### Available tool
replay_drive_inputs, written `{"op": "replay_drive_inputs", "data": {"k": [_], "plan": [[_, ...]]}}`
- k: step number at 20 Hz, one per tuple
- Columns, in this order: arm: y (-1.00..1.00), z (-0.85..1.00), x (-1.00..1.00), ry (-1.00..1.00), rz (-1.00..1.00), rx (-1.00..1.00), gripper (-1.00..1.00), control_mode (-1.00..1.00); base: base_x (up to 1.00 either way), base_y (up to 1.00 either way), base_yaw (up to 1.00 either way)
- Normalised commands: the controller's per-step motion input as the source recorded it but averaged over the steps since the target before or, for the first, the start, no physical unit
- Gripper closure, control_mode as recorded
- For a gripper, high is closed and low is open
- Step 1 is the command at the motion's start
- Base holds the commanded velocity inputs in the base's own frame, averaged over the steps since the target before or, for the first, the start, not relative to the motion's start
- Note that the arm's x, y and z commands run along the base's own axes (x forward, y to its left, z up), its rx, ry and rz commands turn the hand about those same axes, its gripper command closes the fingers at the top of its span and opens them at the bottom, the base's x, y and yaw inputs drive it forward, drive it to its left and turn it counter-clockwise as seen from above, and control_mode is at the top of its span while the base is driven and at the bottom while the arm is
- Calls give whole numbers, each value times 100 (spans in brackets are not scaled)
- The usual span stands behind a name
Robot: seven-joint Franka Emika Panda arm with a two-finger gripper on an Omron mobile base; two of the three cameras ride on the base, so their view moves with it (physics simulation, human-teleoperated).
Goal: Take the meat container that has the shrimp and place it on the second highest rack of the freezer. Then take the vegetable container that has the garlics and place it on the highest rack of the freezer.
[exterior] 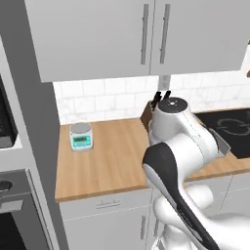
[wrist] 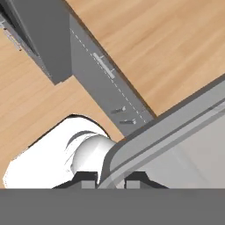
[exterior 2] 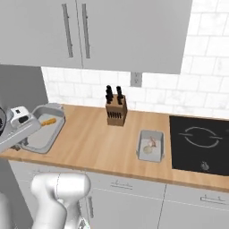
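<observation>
In the right base view, reading from the left, you see the gripper (exterior 2: 27, 134) at the frame's edge, clamped on the near rim of the meat container (exterior 2: 44, 129), a shallow grey tray held slightly tilted above the left end of the wooden counter (exterior 2: 94, 143). The shrimp (exterior 2: 48, 121) lies inside it, a small orange piece toward the tray's far side. Next comes the knife block (exterior 2: 116, 111), upright by the tiled wall. To its right the vegetable container (exterior 2: 150, 145) rests flat on the counter, with the garlics (exterior 2: 148, 150) in it. Farthest right is the black cooktop (exterior 2: 201, 143). In the hand view you see the fingertips (wrist: 87, 179) pinched on the tray's rim. In the left base view a kitchen scale (exterior: 81, 136) stands on the counter, left of the arm.
</observation>
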Motion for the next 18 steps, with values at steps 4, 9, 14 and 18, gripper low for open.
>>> {"op": "replay_drive_inputs", "data": {"k": [4,9,14,18], "plan": [[0,0,0,0,0,0,100,100,-94,80,-1],[0,0,0,0,0,0,100,100,-36,100,-2],[0,0,0,0,0,0,100,100,-1,100,1],[0,0,0,0,0,0,100,100,0,100,3]]}}
